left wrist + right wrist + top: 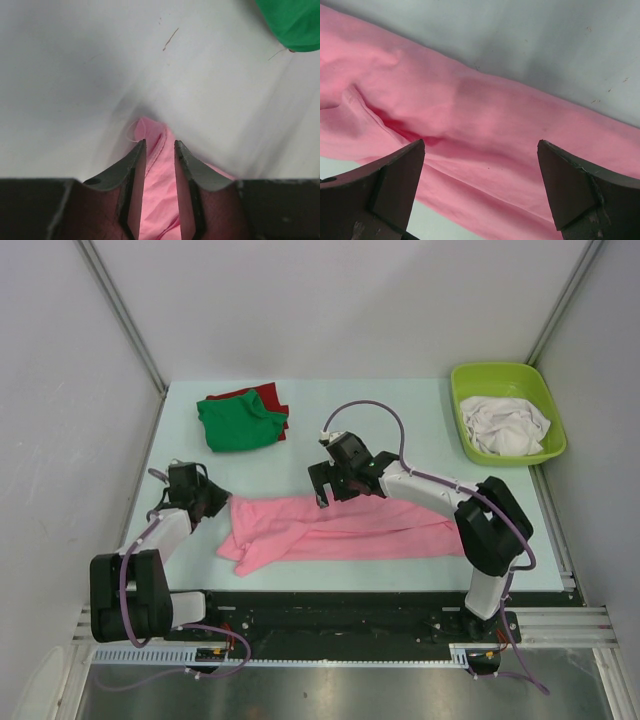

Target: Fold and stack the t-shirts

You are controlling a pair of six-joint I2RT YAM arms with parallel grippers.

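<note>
Pink t-shirt [330, 530]: soft plain cloth, gathered lengthwise into a long creased band lying flat across the near half of the pale worktop [400, 420], between the two arms; its left end is broader and bunched, its right end reaches the right arm's base. The right wrist view shows a deep fold shadowed red running through the cloth. Green t-shirt [240, 423]: loosely folded and rumpled, at the far left of the worktop, resting on a red t-shirt [268, 395] of which only an edge shows along the back and right side. White t-shirts [508, 425]: crumpled in a heap inside the lime-green tub [460, 390] at the far right corner. Left claw [160, 146]: low at the pink shirt's upper left corner, jaws narrowly apart with pink cloth filling the gap between them; whether they actually pinch the cloth cannot be told. Right claw [481, 145]: jaws spread wide, poised over the band's middle upper edge, holding nothing.
</note>
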